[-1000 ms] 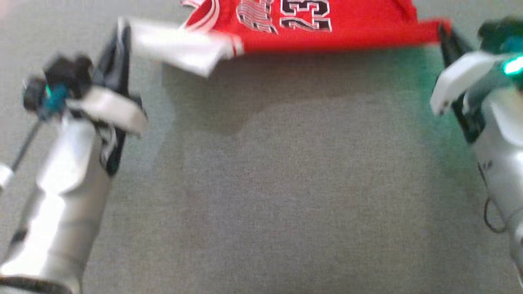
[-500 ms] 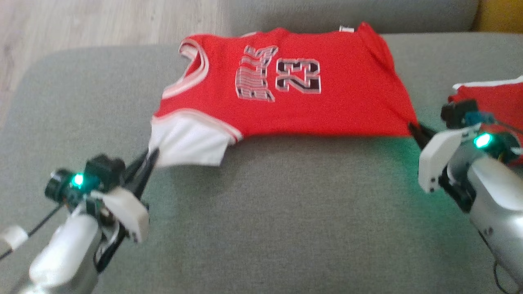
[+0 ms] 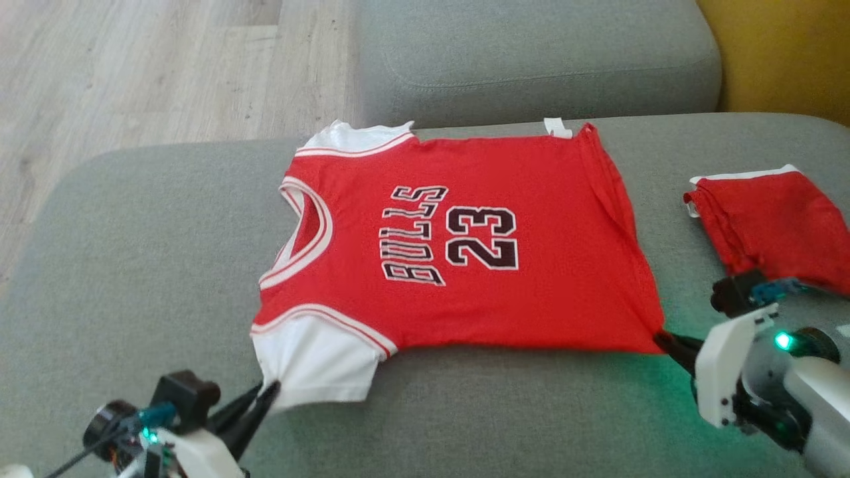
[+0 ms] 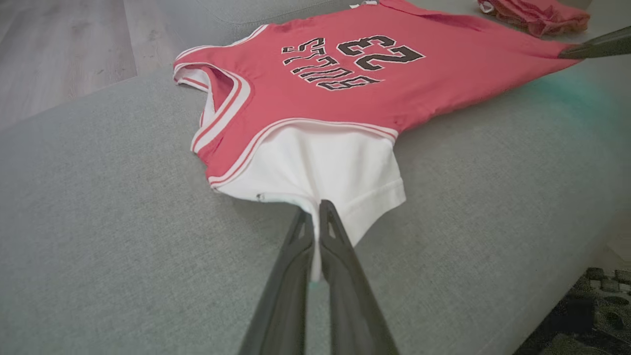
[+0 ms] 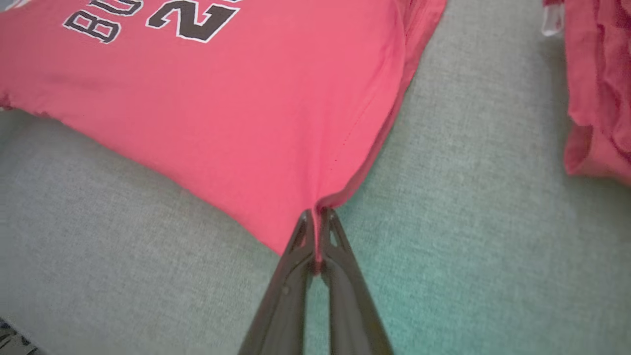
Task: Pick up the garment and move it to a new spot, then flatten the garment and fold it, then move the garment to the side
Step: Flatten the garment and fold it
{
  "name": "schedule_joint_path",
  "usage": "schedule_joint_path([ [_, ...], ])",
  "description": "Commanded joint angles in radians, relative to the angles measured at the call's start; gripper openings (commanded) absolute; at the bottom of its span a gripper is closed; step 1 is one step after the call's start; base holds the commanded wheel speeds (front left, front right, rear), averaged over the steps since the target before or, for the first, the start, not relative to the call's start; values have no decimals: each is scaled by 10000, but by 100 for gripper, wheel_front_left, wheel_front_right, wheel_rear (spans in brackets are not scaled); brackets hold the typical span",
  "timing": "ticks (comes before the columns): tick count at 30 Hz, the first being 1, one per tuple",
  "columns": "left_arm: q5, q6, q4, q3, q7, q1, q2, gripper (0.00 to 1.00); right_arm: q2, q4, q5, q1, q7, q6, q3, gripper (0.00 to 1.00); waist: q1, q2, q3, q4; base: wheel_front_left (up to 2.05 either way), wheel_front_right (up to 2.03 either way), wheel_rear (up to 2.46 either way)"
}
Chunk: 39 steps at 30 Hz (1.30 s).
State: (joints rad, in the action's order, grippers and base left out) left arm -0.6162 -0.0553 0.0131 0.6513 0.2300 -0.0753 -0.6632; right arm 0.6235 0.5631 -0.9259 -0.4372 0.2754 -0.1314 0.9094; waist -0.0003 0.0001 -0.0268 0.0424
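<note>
The red garment [image 3: 458, 245], a jersey printed BULLS 23, lies spread face up on the grey sofa cushion [image 3: 133, 279]. It fills the centre of the head view, neck toward the left of the frame and hem toward the right. The left hand [image 3: 269, 397], at the lower left of the frame, has its two dark fingers pressed together on the bottom corner of the near white sleeve [image 4: 320, 167]; in the left wrist view a strip of white cloth runs down between them. The right hand [image 3: 665, 340], at the lower right, is pinched closed on the near hem corner, the red fabric drawn to a point between its fingertips in the right wrist view. The garment stretches between the two hands, lying just above both in the head view. Its near edge seems raised slightly off the cushion, though the shadow leaves that unsure. A second red cloth [image 3: 773, 222] lies crumpled at the right edge, apart from the garment. Pale wood floor [image 3: 133, 66] shows at the upper left.
</note>
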Motion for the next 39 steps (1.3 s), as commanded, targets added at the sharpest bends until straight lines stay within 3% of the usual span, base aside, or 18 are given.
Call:
schedule_joint_path([
  [1, -73, 181, -676, -508, 118, -357, -498, 0, 570, -482, -227, -17, 54, 7, -16, 0, 3, -1, -22, -21, 0, 0, 0],
  [6, -82, 573, -1567, -637, 379, -206, -693, 0, 1026, -1180, -539, 183, -90, 7, -349, 0, 3, -1, 34, -68, 0, 0, 0],
  [12, -46, 628, -1343, -765, 369, -871, -422, 0, 856, -1322, -422, -167, -306, 7, -884, 0, 3, -1, 494, -186, 0, 0, 0],
  [28, 275, -446, 1420, -461, 809, -4338, 211, 0, -34, -291, 130, -1834, -225, 7, -1740, 0, 3, -1, 2083, -154, 0, 0, 0],
  [39, 401, -635, 2904, -432, 384, -6202, 567, 0, -458, 12, 483, -2642, -217, 7, -1493, 0, 3, -1, 2471, -215, 0, 0, 0],
])
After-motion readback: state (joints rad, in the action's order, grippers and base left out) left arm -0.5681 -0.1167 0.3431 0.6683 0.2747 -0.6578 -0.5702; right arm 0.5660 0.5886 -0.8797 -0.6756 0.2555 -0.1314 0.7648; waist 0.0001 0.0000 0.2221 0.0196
